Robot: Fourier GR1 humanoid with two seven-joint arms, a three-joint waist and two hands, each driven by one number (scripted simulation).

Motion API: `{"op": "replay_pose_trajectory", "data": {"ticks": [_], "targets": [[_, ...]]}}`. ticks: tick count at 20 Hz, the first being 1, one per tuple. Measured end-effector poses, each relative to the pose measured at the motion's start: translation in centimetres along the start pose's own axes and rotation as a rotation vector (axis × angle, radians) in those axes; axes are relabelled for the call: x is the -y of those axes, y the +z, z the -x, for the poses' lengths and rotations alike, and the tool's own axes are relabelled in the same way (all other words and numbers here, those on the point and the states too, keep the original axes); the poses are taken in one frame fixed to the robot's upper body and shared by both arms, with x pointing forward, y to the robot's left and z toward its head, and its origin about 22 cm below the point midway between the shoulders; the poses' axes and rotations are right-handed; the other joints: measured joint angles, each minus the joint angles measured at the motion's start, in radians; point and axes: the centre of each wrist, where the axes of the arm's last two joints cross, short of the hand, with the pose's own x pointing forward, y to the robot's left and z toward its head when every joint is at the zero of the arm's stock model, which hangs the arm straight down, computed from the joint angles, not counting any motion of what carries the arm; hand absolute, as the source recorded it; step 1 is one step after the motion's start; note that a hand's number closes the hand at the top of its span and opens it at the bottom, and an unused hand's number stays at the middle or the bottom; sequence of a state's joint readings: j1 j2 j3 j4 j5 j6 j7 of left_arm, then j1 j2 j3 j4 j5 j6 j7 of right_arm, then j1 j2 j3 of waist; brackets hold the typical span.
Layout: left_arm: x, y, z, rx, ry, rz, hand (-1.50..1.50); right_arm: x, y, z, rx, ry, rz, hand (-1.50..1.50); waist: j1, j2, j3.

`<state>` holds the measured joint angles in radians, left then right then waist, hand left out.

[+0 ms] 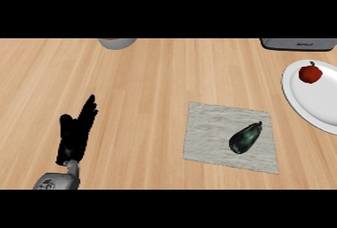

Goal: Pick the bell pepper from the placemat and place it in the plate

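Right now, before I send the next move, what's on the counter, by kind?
1 plate
1 placemat
2 vegetables: bell pepper on the plate, eggplant on the placemat
2 grey things cut off at the top edge: round vessel, boxy appliance
Total: 6

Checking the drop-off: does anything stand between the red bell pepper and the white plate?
Nothing visible does: the red bell pepper already sits on the white round plate. The dark green eggplant lies apart, on the grey cloth placemat.
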<state>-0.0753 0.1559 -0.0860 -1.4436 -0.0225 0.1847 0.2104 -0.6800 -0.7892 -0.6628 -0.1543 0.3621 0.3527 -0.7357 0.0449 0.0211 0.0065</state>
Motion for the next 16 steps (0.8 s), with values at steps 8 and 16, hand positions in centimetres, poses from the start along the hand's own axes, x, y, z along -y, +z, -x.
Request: {"op": "replay_pose_trajectory", "data": {"ticks": [8,16], "targets": [[0.4,0.1,0.2,0.003,0.003,0.008,0.0,-0.7,1.0,1.4,-0.044,0.063,0.024,-1.5,0.003,0.0,0.0],[-0.1,-0.4,-0.1,0.005,0.004,0.005,0.0,-0.2,2.0,2.0,-0.071,0.114,0.066,-1.5,0.004,0.002,0.001]]}}
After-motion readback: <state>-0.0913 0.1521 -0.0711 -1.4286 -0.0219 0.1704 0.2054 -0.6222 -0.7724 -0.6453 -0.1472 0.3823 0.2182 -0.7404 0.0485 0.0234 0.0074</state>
